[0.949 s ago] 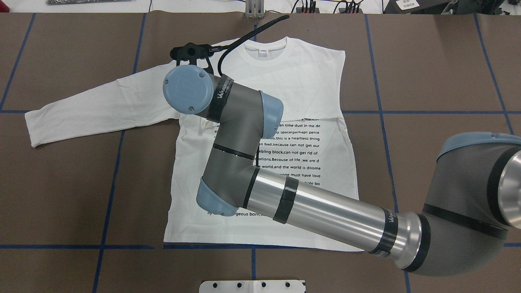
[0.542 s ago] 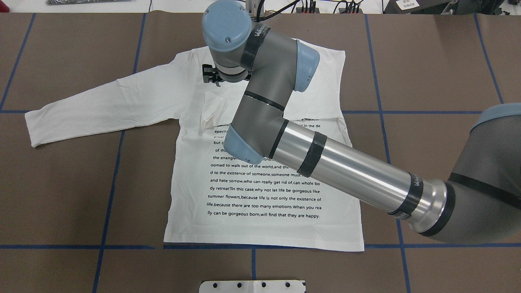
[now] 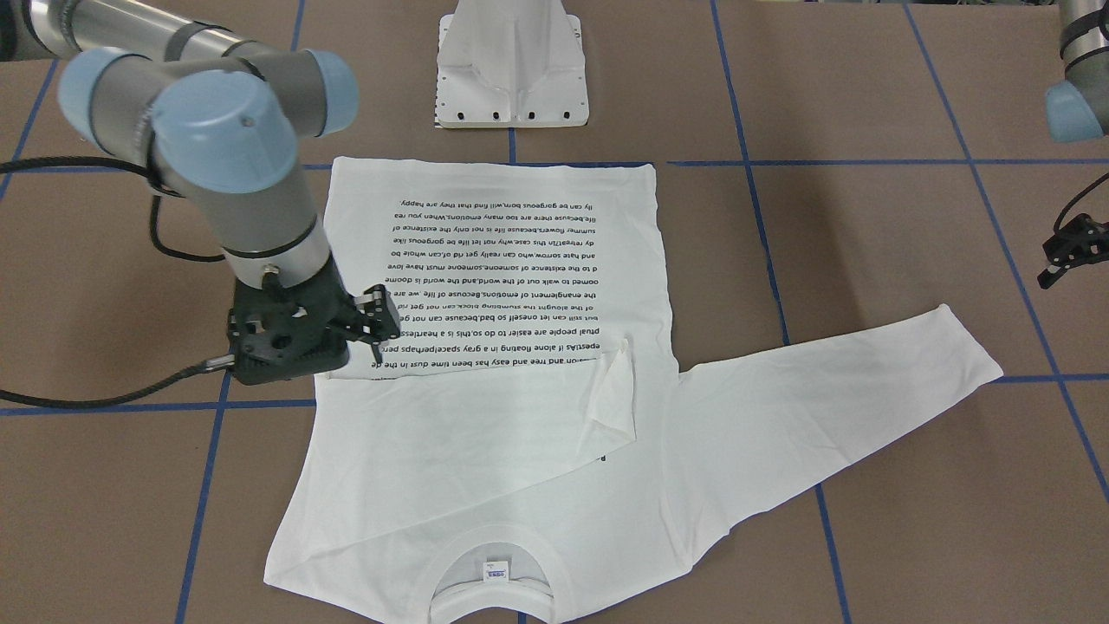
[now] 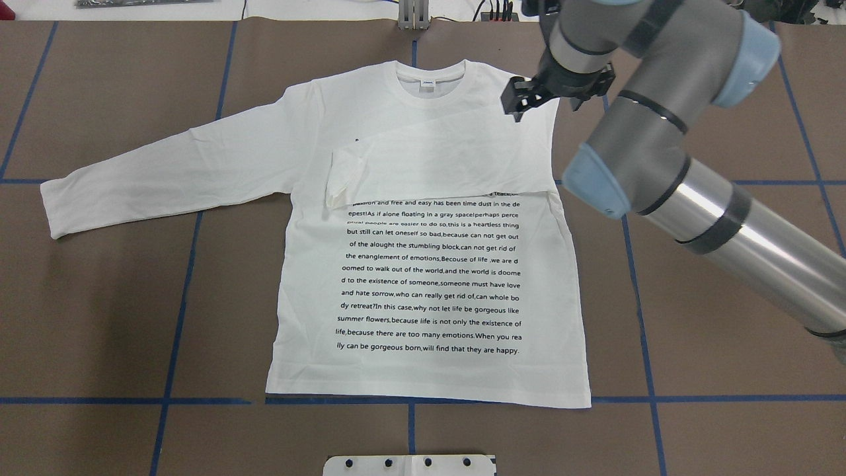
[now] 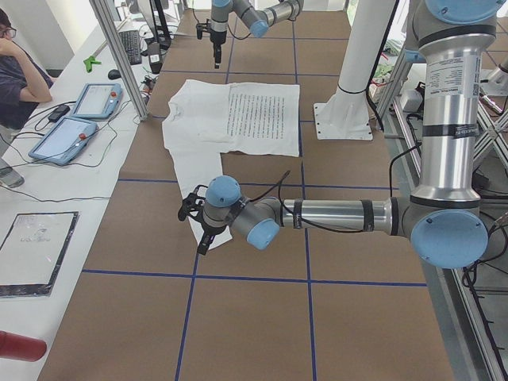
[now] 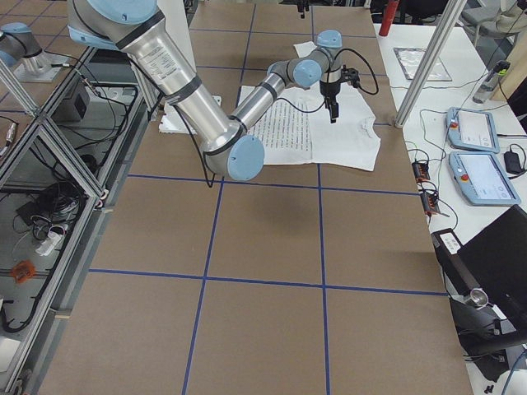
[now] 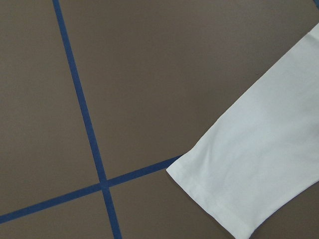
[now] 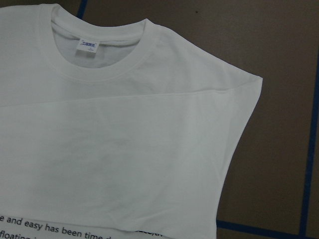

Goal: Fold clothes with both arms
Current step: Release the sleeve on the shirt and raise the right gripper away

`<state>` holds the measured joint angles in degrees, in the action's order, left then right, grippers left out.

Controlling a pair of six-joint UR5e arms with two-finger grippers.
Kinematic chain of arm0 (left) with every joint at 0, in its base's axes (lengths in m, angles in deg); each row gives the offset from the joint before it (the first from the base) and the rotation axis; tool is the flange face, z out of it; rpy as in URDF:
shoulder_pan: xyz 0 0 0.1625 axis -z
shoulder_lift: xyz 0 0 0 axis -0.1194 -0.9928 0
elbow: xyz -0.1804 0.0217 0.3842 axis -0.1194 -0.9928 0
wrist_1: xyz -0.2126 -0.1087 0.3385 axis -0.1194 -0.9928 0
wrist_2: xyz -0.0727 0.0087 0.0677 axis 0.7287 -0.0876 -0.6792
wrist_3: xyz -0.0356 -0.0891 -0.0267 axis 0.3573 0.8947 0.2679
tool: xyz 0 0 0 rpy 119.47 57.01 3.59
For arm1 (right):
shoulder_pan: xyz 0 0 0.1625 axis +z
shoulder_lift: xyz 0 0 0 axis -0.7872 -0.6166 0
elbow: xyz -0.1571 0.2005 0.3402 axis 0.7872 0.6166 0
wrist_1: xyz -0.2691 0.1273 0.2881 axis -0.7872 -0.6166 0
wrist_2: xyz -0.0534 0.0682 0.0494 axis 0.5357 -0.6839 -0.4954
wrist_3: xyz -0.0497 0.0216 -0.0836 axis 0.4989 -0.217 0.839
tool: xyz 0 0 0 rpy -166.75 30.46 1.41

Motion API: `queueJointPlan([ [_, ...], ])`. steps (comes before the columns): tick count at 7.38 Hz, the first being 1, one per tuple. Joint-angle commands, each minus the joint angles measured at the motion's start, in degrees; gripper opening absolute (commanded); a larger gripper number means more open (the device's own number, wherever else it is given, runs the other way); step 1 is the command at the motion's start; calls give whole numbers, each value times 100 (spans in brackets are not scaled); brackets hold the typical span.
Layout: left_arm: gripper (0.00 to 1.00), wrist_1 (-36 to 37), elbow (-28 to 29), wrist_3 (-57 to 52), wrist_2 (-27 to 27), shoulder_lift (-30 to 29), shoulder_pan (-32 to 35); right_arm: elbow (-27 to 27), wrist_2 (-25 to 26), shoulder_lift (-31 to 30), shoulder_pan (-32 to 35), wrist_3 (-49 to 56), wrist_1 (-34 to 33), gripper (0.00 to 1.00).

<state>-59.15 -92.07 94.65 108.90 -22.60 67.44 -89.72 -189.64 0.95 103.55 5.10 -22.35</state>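
Now in hand: the far sleeve is judged to be next, since one sleeve is already laid in.
T-shirt (image 4: 423,291): spread flat on the table (image 4: 99,317), print side up, collar (image 4: 429,82) away from the robot's base.
Right sleeve (image 4: 449,158): folded across the chest, above the text lines; its end is rumpled into a small bunch (image 4: 344,182).
Left sleeve (image 4: 165,172): stretched out straight to the robot's left, well apart from the body panel.
Right gripper (image 3: 379,334): fingers spread and nothing held; it is poised over the shirt's right shoulder edge, and appears to be raised off the cloth.
Left gripper (image 3: 1070,247): placed near the left sleeve's cuff (image 7: 214,184); whether its fingers are apart or together cannot be told, and no cloth is seen in them.
Grasp advice: the cuff should be pinched at its hem, through both layers, so that the sleeve is carried as one piece.
Path advice: the sleeve should be lifted just clear and drawn across the chest, parallel to the sleeve already folded.
Care: the rumpled bunch is best flattened before it is covered, or a lump will be folded in.
Risk: the body panel may be dragged askew if the cuff is pulled low along the table.
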Motion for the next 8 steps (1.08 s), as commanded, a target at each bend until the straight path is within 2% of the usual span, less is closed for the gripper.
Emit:
queueJointPlan([
  [1,96,-955,152,1229,-389,299,-650,-763,-652,-1215,750,1224,12,100],
  [2,96,-1246,170,1791,-627,344,-1115,-851,-690,-1428,883,1359,12,100],
  [5,96,-1741,407,2622,-1041,240,-1891,-852,-664,-1474,893,1370,12,100],
  [6,88,-1732,442,2632,-1051,213,-1893,-852,-655,-1474,885,1370,12,100],
  [7,75,-1732,460,2641,-1051,161,-1893,-861,-655,-1474,884,1370,12,100],
  [8,71,-1715,477,2641,-1060,73,-1902,-852,-629,-1474,884,1361,12,100],
])
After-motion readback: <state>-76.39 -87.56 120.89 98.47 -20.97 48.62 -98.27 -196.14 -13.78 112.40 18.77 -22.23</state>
